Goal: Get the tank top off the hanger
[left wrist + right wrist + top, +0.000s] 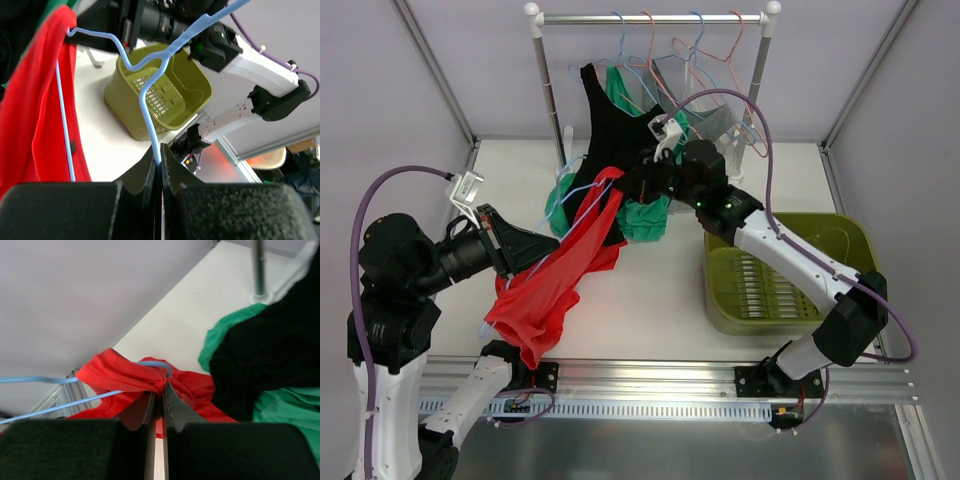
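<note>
Left fingers [172, 172]: closed tight on the pale blue wire of the hanger [151, 131], just below its hook. Judged purpose: anchor the hanger and keep it from following the cloth.

Right fingers [176, 409]: pinched together on the red strap [122, 377], right where it wraps over the hanger's shoulder end. A grip at the strap makes sense, as that loop is what keeps the garment on the wire.

Tank top [545, 295]: red, on the hanger, strung between the two arms, well to the left of the olive basket [840, 245]. Lower hem sags toward the tabletop [650, 290]; cannot tell whether it touches.

Black garment [610, 110] and green garment [645, 220] hang up-left of the basket, close behind the right fingers. Snag risk if the pull goes that way.

Judgement: strap not yet off the wire. Next move would be to draw it past the shoulder end, away from the left arm's hold.
</note>
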You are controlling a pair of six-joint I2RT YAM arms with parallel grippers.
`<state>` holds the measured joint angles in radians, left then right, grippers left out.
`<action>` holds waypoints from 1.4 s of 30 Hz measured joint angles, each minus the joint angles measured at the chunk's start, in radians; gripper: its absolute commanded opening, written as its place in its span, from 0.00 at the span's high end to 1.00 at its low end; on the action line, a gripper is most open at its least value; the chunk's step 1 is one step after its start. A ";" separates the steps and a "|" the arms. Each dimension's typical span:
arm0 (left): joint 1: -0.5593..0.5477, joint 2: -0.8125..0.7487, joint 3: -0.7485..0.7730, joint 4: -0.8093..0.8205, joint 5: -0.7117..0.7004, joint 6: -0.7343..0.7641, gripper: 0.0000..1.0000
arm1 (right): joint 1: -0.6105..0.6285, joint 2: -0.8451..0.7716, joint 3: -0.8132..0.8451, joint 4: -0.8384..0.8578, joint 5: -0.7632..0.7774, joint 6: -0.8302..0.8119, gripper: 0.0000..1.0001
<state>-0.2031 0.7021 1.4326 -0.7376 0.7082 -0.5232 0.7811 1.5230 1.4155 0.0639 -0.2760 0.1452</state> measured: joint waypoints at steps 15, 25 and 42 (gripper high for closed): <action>0.000 0.168 0.263 0.095 0.033 0.006 1.00 | -0.188 -0.013 -0.076 -0.014 -0.137 0.097 1.00; 0.000 0.175 0.000 0.930 -0.256 -0.005 1.00 | -0.103 -0.400 -0.409 -0.112 -0.210 0.021 1.00; 0.000 0.441 -0.222 1.320 -0.296 -0.035 1.00 | -0.069 -0.593 -0.546 -0.345 -0.256 -0.116 1.00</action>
<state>-0.2031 1.1431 1.2106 0.5819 0.4118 -0.5583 0.7124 0.9298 0.8696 -0.2810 -0.5320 0.0296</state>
